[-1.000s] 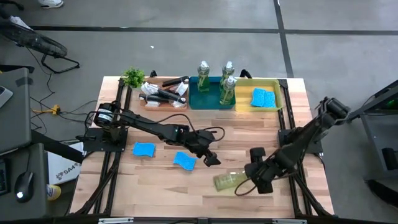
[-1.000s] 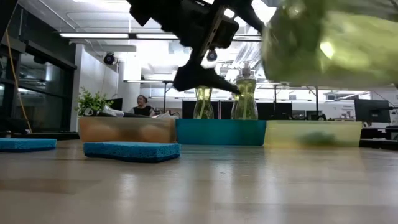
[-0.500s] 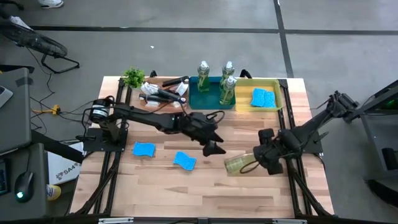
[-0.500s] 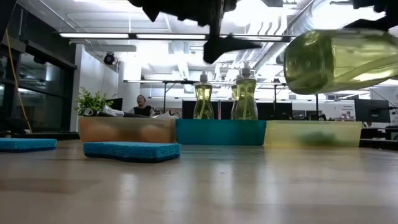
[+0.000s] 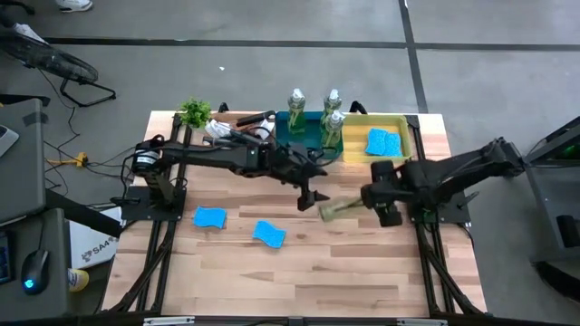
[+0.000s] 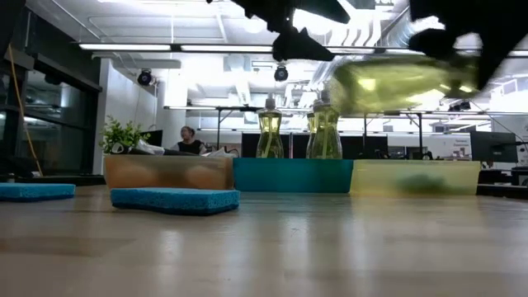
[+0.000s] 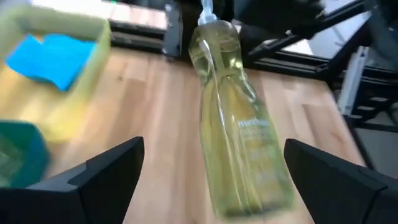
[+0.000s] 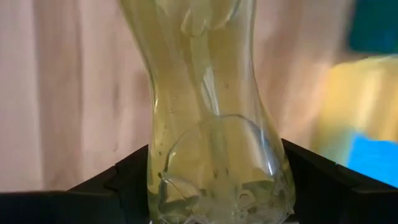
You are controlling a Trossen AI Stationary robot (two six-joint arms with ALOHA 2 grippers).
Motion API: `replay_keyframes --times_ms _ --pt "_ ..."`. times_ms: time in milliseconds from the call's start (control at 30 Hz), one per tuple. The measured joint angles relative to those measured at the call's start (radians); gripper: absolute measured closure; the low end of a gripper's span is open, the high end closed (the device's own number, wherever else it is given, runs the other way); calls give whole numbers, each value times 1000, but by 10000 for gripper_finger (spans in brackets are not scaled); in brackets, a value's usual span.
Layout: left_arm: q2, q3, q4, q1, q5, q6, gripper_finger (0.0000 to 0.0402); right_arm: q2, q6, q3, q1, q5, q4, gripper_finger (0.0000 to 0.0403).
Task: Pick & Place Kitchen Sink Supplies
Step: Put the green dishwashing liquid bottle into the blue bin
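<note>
My right gripper point(image 5: 379, 201) clamps a bottle point(image 5: 340, 207) at its pump end, sideways, clear of the table point(image 5: 362, 272). My left gripper point(image 5: 313, 196) spreads wide just beside its base. Right wrist view alone shows fingers point(image 8: 323, 180) gripping both sides. The low view alone shows the bottle airborne above the table.

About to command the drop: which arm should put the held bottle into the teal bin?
Right. Its tool is closed on the bottle, held sideways above the table near the teal bin. The left tool is open beside the bottle, holding nothing; a handover would probably add a step.
</note>
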Motion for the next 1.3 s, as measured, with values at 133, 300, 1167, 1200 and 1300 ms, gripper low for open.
replay_keyframes --times_ms 133,300,1167,1200,1300 --pt "1 30 2 -2 -28 97 21 0 -54 63 -80 56 9 124" --pt "1 47 -8 -7 -24 149 21 0 -93 97 -173 62 27 124" --pt "50 69 -192 -61 -335 244 21 151 -159 309 -230 37 29 125" --pt "51 69 -195 -61 -335 244 21 156 -159 314 -230 37 29 125" --pt "51 69 -195 -61 -336 244 32 159 -163 318 -230 36 33 125"
